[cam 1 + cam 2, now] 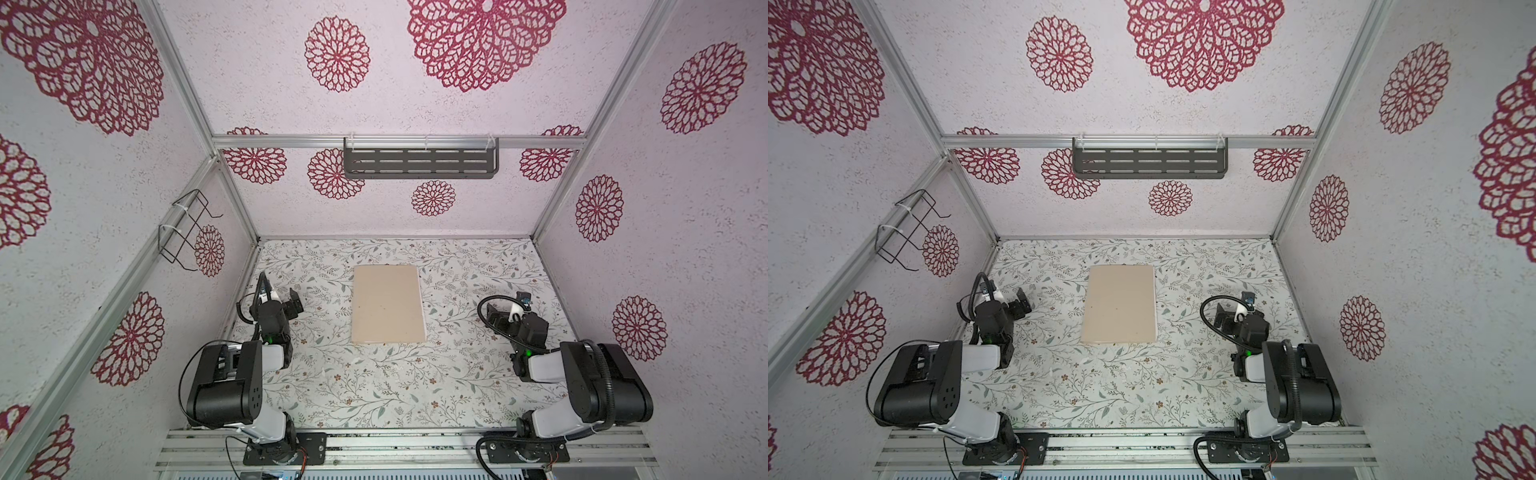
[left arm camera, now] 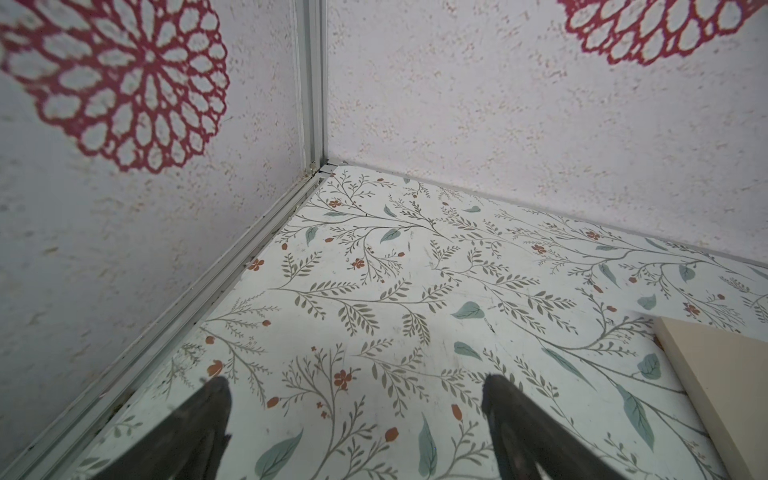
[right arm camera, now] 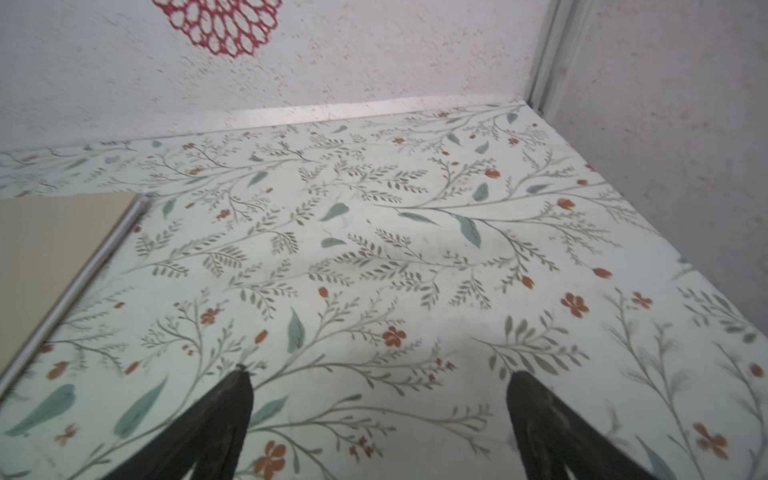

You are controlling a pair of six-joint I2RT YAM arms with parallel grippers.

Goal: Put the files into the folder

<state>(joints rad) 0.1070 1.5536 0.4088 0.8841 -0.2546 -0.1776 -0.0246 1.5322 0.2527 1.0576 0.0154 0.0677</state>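
On a tabletop printed with leaves and small flowers, a tan folder lies flat and closed. It sits near the middle, slightly toward the back wall, with its long sides running front to back. A thin pale strip runs along the folder's right-hand edge; whether that is paper cannot be told.

To the folder's left, well apart from it, is the left gripper, its jaws spread wide and holding nothing. Its wrist view shows two dark fingers over bare tabletop, with one corner of the folder at the side.

To the folder's right, also apart from it, the right gripper is likewise spread wide and empty.

Both arms are folded back toward the front rail. Pale walls with red flower medallions enclose the space. A grey slotted shelf hangs on the back wall, and a black wire rack hangs on the left wall.
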